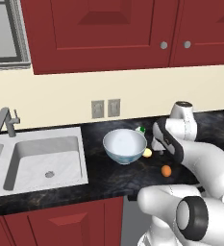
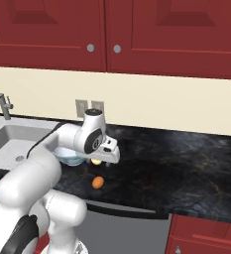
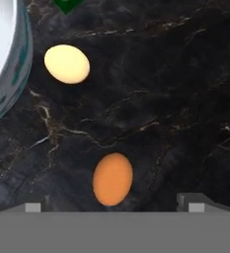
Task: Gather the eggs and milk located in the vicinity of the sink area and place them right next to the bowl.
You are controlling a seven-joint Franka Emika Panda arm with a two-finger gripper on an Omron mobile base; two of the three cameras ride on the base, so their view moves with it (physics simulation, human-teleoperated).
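The task looks nearly or wholly done, judging by how things lie: the bowl (image 1: 125,145) stands on the black counter (image 1: 108,180) to the right of the sink (image 1: 36,161), and all three items sit close by it, none left in or at the basin. The milk (image 1: 141,129) stands just behind the bowl's right rim, its green top showing; the yellow egg (image 1: 147,153) rests just beside the bowl on its right; the orange egg (image 1: 166,170) lies a little further out toward the counter's front edge, near the bowl but apart from it. If that gap counts as too wide, nudging the orange egg closer would be the only step left. The gripper (image 3: 111,207) hangs over the counter above the orange egg with its fingers spread wide and nothing between them. The counter is dark marbled stone, flat and uncluttered to the right. Red cabinets (image 1: 104,33) hang above a cream wall with two outlets (image 1: 105,108), more red doors run below, a grey faucet (image 1: 5,121) stands behind the sink, and a window edge (image 1: 5,33) shows top left.
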